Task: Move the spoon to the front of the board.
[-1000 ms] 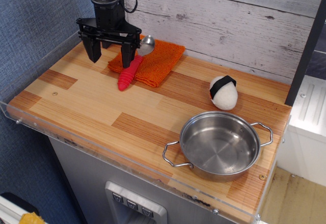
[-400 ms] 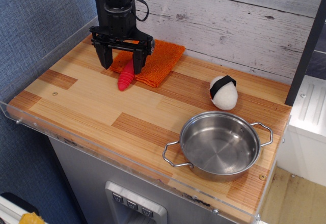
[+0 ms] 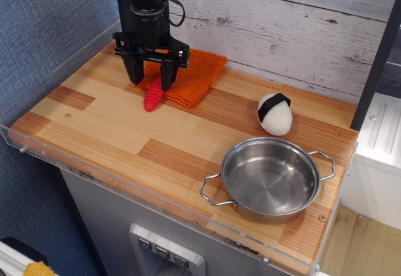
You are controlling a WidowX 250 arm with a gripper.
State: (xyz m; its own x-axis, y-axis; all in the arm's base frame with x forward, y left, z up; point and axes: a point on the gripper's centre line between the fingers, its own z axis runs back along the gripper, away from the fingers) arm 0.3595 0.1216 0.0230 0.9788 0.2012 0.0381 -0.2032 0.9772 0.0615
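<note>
The gripper (image 3: 152, 77) hangs low over the back left part of the board (image 3: 113, 132), its two black fingers (image 3: 136, 72) spread apart and standing on either side of the spoon (image 3: 153, 96). The jaws are open and straddle the upper part of the ribbed red-pink handle; whether a finger touches it cannot be told. The spoon lies with its handle end pointing toward the front, partly on the orange cloth (image 3: 194, 75) and partly on the bare wood; its bowl is hidden behind the gripper. To the right, well apart, a white rice ball toy with a black band (image 3: 275, 114) sits near the back, and a steel pan (image 3: 270, 179) with two loop handles stands near the front right edge
</note>
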